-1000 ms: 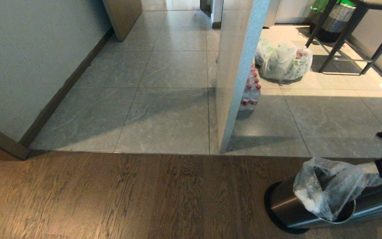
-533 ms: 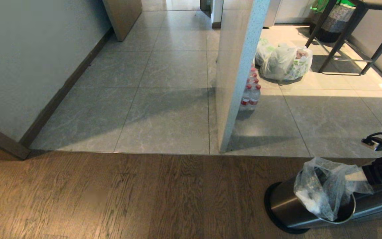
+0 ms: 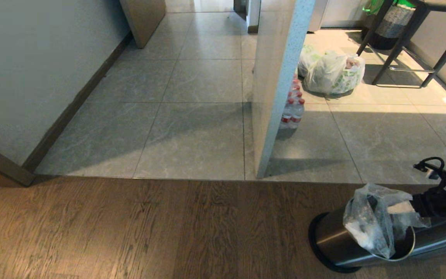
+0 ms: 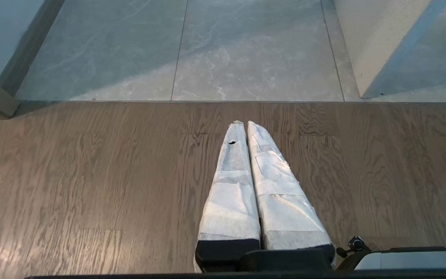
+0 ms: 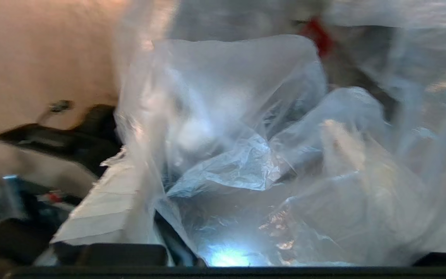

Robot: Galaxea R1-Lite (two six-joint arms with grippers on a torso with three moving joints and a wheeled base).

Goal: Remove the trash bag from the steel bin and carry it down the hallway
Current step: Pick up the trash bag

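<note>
The steel bin (image 3: 331, 240) stands on the wooden floor at the lower right of the head view. The clear, wrinkled trash bag (image 3: 370, 224) bulges up out of its mouth. My right gripper (image 3: 401, 209) reaches in from the right at the bag's top. It is open, with one white-wrapped finger (image 3: 399, 208) against the film. In the right wrist view the trash bag (image 5: 246, 155) fills the picture and loose film lies between the spread fingers of the right gripper (image 5: 227, 155). My left gripper (image 4: 245, 123) is shut and empty, parked over the wooden floor. The hallway is in view.
A pale partition wall (image 3: 273, 97) ends just ahead on grey tiles, with a pack of water bottles (image 3: 292, 112) beside it. Farther right lie a white bag with green print (image 3: 333, 73), dark table legs (image 3: 401, 42) and a woven basket (image 3: 391, 21). A wall (image 3: 33, 77) runs along the left.
My right gripper has opened and let go of the bag's stretched corner, then moved left toward the bin's mouth. The bag still bulges up out of the bin.
</note>
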